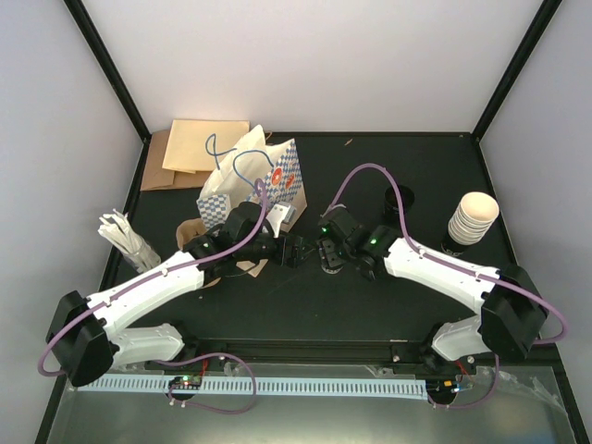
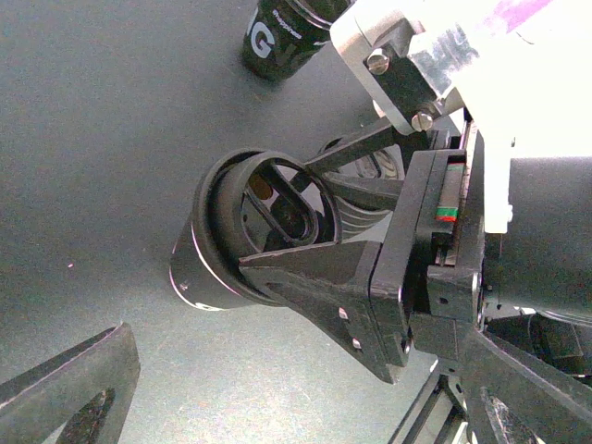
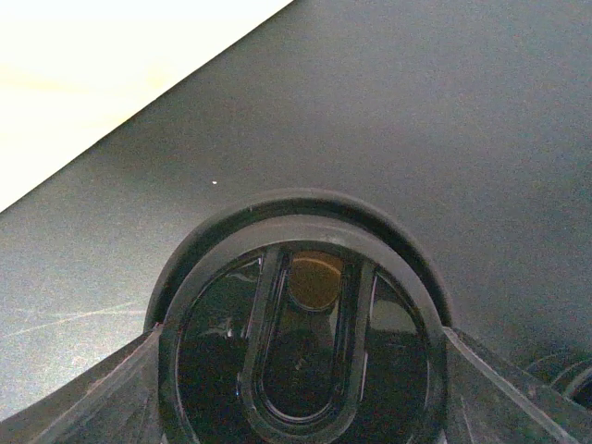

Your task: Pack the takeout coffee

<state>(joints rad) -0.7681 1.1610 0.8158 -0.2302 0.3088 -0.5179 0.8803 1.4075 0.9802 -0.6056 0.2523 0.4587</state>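
Note:
A round black plastic lid [image 3: 301,351] with a raised oval recess sits between my right gripper's fingers [image 3: 88,398], which close on its rim from both sides. Something brownish shows through its sip hole. In the left wrist view the same lid [image 2: 268,222] sits on a black cup standing on the dark table. In the top view my right gripper [image 1: 326,254] meets my left gripper [image 1: 294,250] at mid-table. The left gripper is open and empty, one finger [image 2: 74,384] at the lower left. I can make out a stack of cream cups in the top view.
A blue-checked paper bag [image 1: 254,180] stands behind the left arm, with brown paper sheets [image 1: 194,148] beyond it. A stack of cream cups [image 1: 472,217] stands at the right and a black cup [image 1: 398,199] [image 2: 277,37] behind the right gripper. White sticks [image 1: 125,236] are at the left.

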